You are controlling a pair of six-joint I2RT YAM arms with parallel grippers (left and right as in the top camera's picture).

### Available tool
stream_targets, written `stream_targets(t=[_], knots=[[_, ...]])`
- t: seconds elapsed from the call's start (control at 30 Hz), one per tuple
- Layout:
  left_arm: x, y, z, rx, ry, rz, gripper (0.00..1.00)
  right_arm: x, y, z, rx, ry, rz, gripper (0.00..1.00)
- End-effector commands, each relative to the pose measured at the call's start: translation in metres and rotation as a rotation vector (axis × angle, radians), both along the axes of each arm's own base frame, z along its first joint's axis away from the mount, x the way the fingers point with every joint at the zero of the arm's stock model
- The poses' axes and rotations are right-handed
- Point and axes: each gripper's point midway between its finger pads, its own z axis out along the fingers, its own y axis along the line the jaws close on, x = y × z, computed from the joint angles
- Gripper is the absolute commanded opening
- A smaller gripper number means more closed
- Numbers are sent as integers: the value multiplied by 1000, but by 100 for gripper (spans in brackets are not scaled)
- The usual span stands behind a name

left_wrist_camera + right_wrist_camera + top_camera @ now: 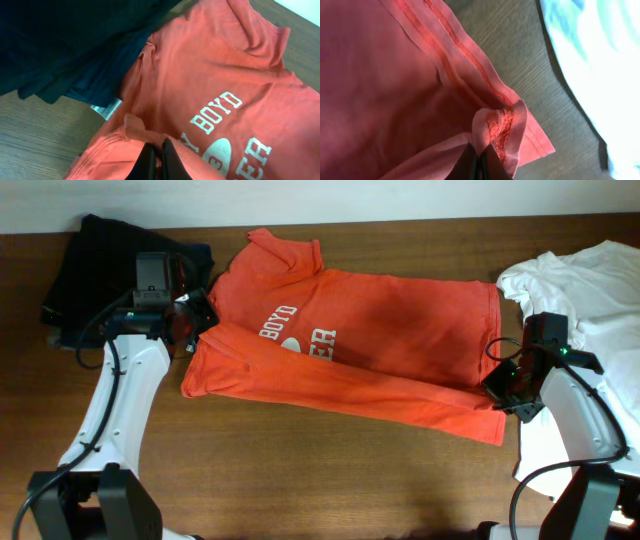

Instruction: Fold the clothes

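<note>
The orange-red T-shirt [380, 330] lies across the table, collar to the left and hem to the right, with white lettering showing. Its near long side is folded over the body. My left gripper [197, 315] is shut on a bunched fold of the shirt's left side; in the left wrist view the gripper [156, 150] pinches red cloth [225, 70] just below the "BOYD" print. My right gripper [500, 387] is shut on the stitched hem at the shirt's right end, and the right wrist view shows that gripper [479, 155] holding a raised tuck of hem [500, 125].
A plain white T-shirt [600, 290] lies crumpled at the right edge, close to my right arm, and shows as white cloth [600, 65] in the right wrist view. A dark garment [95, 255] is heaped at the back left, touching the orange shirt's sleeve [65, 40]. Bare wood runs along the front.
</note>
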Motion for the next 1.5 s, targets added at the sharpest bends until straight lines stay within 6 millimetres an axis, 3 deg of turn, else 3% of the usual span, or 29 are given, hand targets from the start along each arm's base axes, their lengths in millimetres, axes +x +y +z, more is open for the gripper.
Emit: stream_targets(t=[0.0, 0.1, 0.2, 0.4, 0.43, 0.47, 0.5, 0.53, 0.57, 0.63, 0.7, 0.73, 0.77, 0.8, 0.83, 0.87, 1.0, 1.07, 1.17, 1.27, 1.37, 1.47], knots=[[5, 9, -12, 47, 28, 38, 1, 8, -9, 3, -44, -23, 5, 4], [6, 11, -44, 54, 107, 42, 1, 16, -11, 5, -57, -52, 31, 4], [7, 12, -60, 55, 140, 43, 1, 21, -11, 5, -60, -75, 50, 4], [10, 12, -68, 56, 148, 43, 1, 22, -11, -7, -53, -51, 52, 4], [10, 12, -68, 54, 145, 43, 1, 24, -11, -12, -48, -43, 53, 6], [15, 11, -66, 51, 126, 41, 1, 31, -12, -13, -53, -64, 53, 21], [20, 12, -61, 49, 103, 43, 8, 39, -13, -8, -60, -101, 78, 47], [32, 13, -46, 43, 54, 47, 47, 55, -10, 4, -53, -159, 136, 67], [44, 10, -26, 29, 5, 13, 68, 68, -8, 18, -48, -203, 193, 78], [65, -3, 20, -12, -94, -74, 86, 90, -9, 59, -65, -268, 262, 86], [61, -5, 57, -18, -90, -82, 92, 84, -7, 99, -61, -236, 307, 87], [51, -5, 59, -19, -45, -82, 79, 73, -4, 106, -42, -191, 306, 87], [40, -5, 54, -21, 8, -81, 50, 60, 0, 107, -20, -141, 305, 80], [25, -5, 44, -23, 83, -81, 0, 42, 4, 103, 13, -67, 298, 55], [4, -4, 26, -24, 191, -77, 0, 25, 9, 95, 48, 5, 273, 18], [-15, -4, 8, -27, 292, -76, 1, 11, 15, 84, 91, 61, 240, 4], [-65, -3, -68, -35, 561, -73, 0, -17, 39, 22, 195, 144, 259, 4], [-74, -2, -102, -29, 591, -73, 0, -25, 44, -12, 196, 141, 266, 4], [-70, 7, -139, 25, 535, -56, 1, -33, 45, -49, 179, 111, 269, 4], [-71, 9, -155, 33, 514, -52, 1, -31, 30, -65, 84, 84, 263, 4], [-89, 29, -175, 126, 584, 16, 1, -43, 19, -69, 31, 139, 186, 4], [-113, 31, -203, 122, 687, 36, 1, -61, 15, -69, 10, 216, 115, 4]])
